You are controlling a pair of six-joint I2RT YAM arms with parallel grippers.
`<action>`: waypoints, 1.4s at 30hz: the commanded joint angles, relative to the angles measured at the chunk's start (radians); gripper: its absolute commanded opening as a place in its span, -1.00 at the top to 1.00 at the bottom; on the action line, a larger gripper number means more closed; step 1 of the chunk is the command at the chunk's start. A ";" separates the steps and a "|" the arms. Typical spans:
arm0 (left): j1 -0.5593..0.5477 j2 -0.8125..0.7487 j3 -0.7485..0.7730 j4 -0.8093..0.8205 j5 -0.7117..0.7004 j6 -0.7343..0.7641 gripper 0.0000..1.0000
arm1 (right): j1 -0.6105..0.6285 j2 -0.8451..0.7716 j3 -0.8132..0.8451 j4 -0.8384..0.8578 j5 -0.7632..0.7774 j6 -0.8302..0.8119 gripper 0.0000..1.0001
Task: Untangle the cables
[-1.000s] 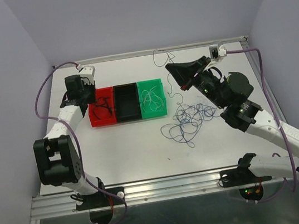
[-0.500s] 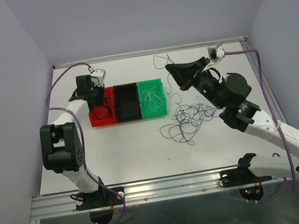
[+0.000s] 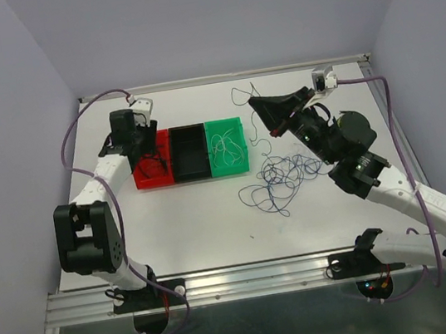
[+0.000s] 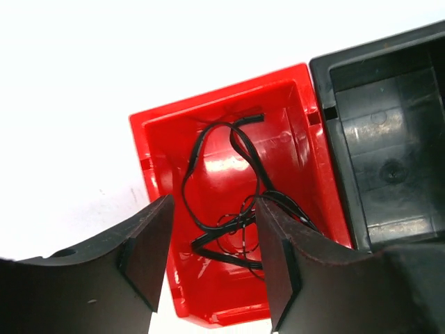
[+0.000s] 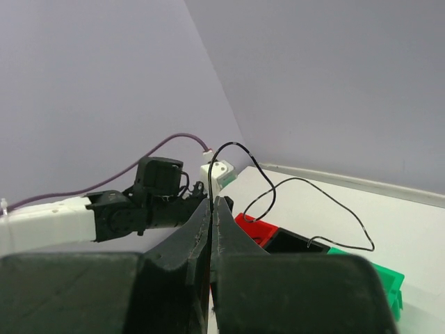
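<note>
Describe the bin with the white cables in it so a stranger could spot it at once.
On the table, a row of three small bins sits toward the far side. The green bin is at the row's right end. It alone holds thin white cables; the black bin next to it looks empty, and the red bin holds black cables.
</note>
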 commanded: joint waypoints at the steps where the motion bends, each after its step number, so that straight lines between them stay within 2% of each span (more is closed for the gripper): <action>1: -0.022 -0.079 -0.021 0.066 -0.110 0.015 -0.28 | 0.001 -0.002 -0.006 0.055 -0.002 -0.003 0.99; 4: -0.040 -0.103 -0.047 0.102 -0.191 0.023 -0.29 | 0.001 0.010 -0.003 0.055 -0.008 0.000 0.99; 10: -0.045 -0.195 -0.096 0.163 -0.227 0.022 -0.29 | 0.002 0.012 -0.008 0.058 -0.011 0.004 0.99; 12: -0.045 -0.234 -0.111 0.165 -0.193 0.019 -0.30 | 0.001 0.013 -0.009 0.060 -0.011 0.003 0.99; 16: -0.060 -0.290 -0.113 0.047 -0.020 0.009 -0.33 | 0.001 0.015 -0.011 0.060 -0.014 0.003 0.99; 22: -0.077 -0.363 -0.151 -0.028 0.021 0.029 -0.33 | 0.001 0.010 -0.015 0.058 -0.013 0.000 0.99; 26: -0.085 -0.332 -0.153 -0.085 0.101 0.052 -0.33 | 0.001 0.019 -0.009 0.055 -0.011 -0.002 0.99; 31: -0.091 -0.266 -0.140 -0.099 0.057 0.052 -0.23 | 0.001 0.035 -0.002 0.055 -0.011 0.001 0.99; 36: -0.089 -0.287 -0.160 -0.111 0.015 0.058 -0.38 | 0.002 0.041 0.003 0.055 -0.002 -0.002 0.99; 42: -0.091 -0.257 -0.188 -0.105 0.003 0.075 -0.40 | 0.001 0.050 0.008 0.056 -0.005 0.001 0.99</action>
